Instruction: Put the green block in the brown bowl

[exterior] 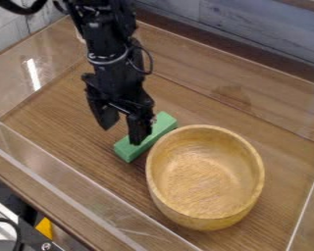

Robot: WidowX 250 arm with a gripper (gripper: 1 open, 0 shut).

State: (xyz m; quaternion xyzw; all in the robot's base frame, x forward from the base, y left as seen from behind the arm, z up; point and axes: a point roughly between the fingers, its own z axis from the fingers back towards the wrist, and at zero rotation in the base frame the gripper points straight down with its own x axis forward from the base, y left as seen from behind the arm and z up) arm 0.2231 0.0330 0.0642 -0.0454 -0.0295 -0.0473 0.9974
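Note:
The green block (149, 134) lies flat on the wooden table, slanting from lower left to upper right, its right end close to the rim of the brown bowl (206, 175). The bowl is a large round light wooden one with nothing in it, at the lower right. My black gripper (125, 122) points straight down, open, with its fingers (140, 125) low over the block's middle and left part. One finger covers part of the block. Whether the fingers touch the block I cannot tell.
Clear plastic walls (68, 201) ring the wooden table (238, 93) at the front and left. A pale tiled wall runs along the back. Cables and a yellow-black part show at the bottom left corner.

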